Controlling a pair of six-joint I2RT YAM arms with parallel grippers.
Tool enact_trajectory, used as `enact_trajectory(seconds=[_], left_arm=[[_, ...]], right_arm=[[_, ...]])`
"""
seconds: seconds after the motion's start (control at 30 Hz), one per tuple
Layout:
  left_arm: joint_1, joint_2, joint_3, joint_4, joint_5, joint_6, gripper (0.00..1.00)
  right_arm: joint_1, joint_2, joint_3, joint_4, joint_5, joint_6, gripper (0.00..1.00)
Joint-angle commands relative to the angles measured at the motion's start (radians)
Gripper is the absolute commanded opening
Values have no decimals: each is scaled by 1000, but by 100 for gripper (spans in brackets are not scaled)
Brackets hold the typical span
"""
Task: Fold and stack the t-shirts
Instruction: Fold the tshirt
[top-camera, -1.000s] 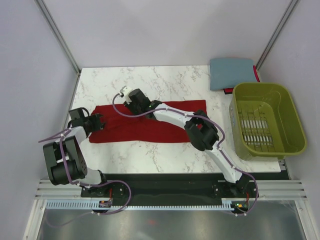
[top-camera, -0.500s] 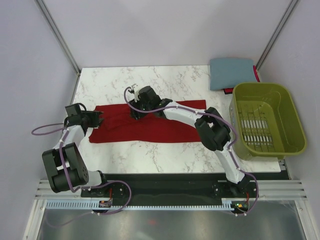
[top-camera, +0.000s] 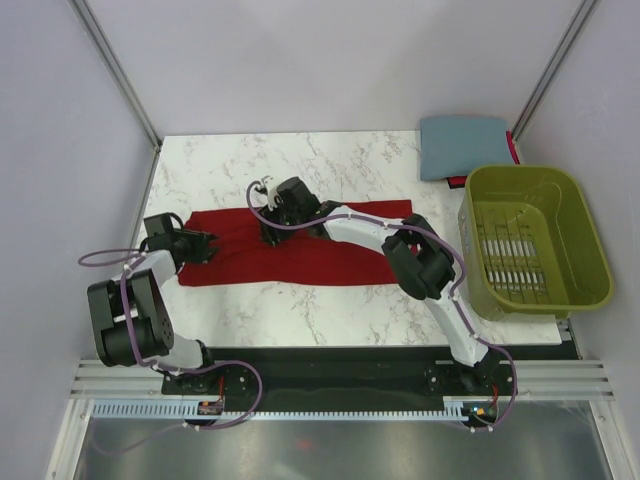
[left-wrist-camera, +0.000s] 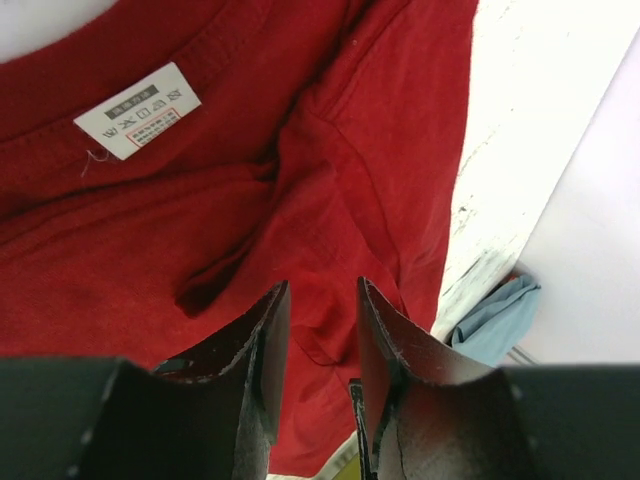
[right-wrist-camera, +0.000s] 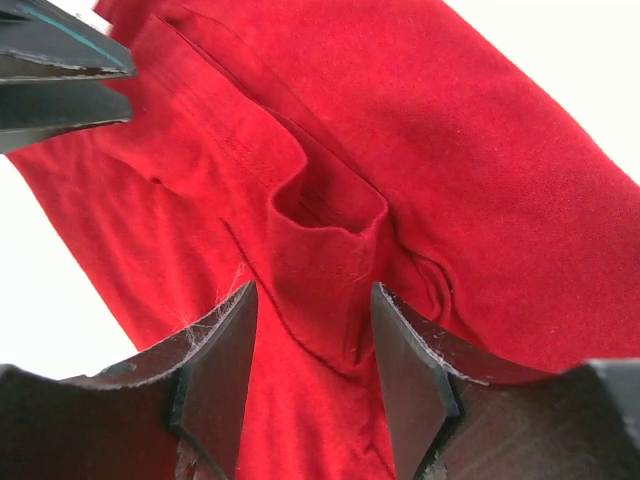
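From above, the dark red t-shirt (top-camera: 330, 250) lies as a long, flat band across the middle of the marble table (top-camera: 300, 160). The slate blue-grey t-shirt (top-camera: 462, 147) sits folded at the far right corner, just beyond the olive-green basket (top-camera: 535, 240). The left gripper (top-camera: 205, 247) is at the left end of the red shirt. The right gripper (top-camera: 270, 225) reaches over the shirt, left of its middle. In the left wrist view, the left gripper (left-wrist-camera: 321, 290) has its fingers a narrow gap apart, with only the red cloth (left-wrist-camera: 230, 200) below showing through the gap. The white neck label (left-wrist-camera: 138, 110) lies further on, and a corner of the blue-grey shirt (left-wrist-camera: 495, 320) shows past the table edge (left-wrist-camera: 500, 150). In the right wrist view, the right gripper (right-wrist-camera: 312, 300) stands wide over a small raised pucker of red cloth (right-wrist-camera: 325, 230), and neither finger pinches it.
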Motion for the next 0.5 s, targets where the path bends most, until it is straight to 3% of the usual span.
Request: enact_trajectory(seconds=[0.0, 0.1, 0.2, 0.23, 0.33, 0.4, 0.47], left_arm=[[-7, 16, -6, 47, -11, 46, 40], [-7, 33, -14, 49, -39, 56, 40], [-7, 58, -14, 46, -62, 63, 40], [-7, 64, -13, 44, -66, 69, 40], [-7, 85, -8, 32, -102, 85, 40], [-7, 107, -6, 24, -116, 86, 40], [-8, 116, -3, 21, -116, 91, 40]], right_arm=[[-12, 33, 56, 7, -6, -32, 57], [-23, 51, 67, 3, -12, -40, 57], [-35, 64, 70, 3, -23, -49, 40], [-39, 65, 70, 5, -32, -52, 27], [-55, 65, 70, 5, -46, -60, 14], [-62, 62, 73, 3, -61, -63, 14], [-63, 61, 75, 3, -73, -66, 20]])
